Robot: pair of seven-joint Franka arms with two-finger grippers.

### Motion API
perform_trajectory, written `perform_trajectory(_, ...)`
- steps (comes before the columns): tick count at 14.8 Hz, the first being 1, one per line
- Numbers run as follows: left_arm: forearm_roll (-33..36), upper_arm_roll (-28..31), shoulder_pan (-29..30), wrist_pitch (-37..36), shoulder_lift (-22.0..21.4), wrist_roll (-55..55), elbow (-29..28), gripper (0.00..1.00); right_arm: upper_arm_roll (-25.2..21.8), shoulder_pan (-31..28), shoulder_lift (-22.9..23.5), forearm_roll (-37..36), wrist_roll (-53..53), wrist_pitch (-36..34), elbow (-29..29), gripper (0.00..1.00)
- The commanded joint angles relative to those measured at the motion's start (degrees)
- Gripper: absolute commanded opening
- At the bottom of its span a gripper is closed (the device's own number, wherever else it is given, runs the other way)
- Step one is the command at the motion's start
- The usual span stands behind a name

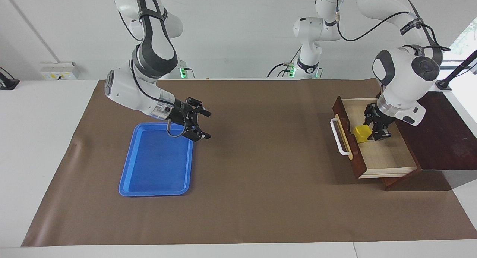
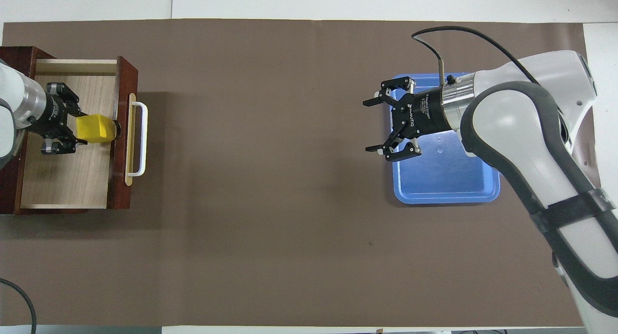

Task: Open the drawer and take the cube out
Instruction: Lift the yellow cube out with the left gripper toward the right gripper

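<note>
— Overhead view first: where does the cube (image 2: 95,129) sit?

— Inside the drawer (image 2: 67,179), which stands pulled out of its dark wooden box (image 1: 445,138) at the left arm's end of the table. On the overhead clock face the drawer lies at nine o'clock. The cube is hard up against the inner face of the drawer front, beside the white bar handle (image 2: 139,138), and it looks slightly tilted.

— State of the left gripper (image 2: 72,129)?

— It reaches down into the drawer with its fingers closed on the cube, one on each side of the yellow block. The facing view confirms this: the left gripper (image 1: 372,129) has its fingers against the cube (image 1: 361,133), low in the pale interior of the drawer (image 1: 387,159).

— And the right gripper (image 2: 379,126)?

— Fingers spread wide, holding nothing. It hangs over the edge of the blue tray (image 2: 446,179), at the side toward the table's middle. On the overhead clock face that is about two o'clock. In the facing view the right gripper (image 1: 203,123) is clear of the brown mat (image 1: 261,176), over the tray's (image 1: 156,164) corner nearest the robots.

— Where does the tray sit relative to the drawer?

— Well apart, at the right arm's end of the table.
</note>
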Motion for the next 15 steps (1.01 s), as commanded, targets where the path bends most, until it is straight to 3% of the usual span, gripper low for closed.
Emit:
perform_trajectory(1,-1.1,0.26,-0.89,-5.06,2.42,-0.3,8.43,0.0,0.29,0.9,0.25,1.13,-2.12,1.26,0.41,1.0)
perform_trajectory(5,-5.31,-2.72,-0.98,-10.6,5.41,-2.05,17.14,0.0,0.38,1.86,0.87,2.71,-2.93,2.49,0.67,1.0)
perform_trajectory(15,1.71,-19.67,-5.46,-11.58,6.12,-32.61,17.86,0.0,0.29,3.36,0.69,1.57,-4.51,2.14,-0.21,1.0)
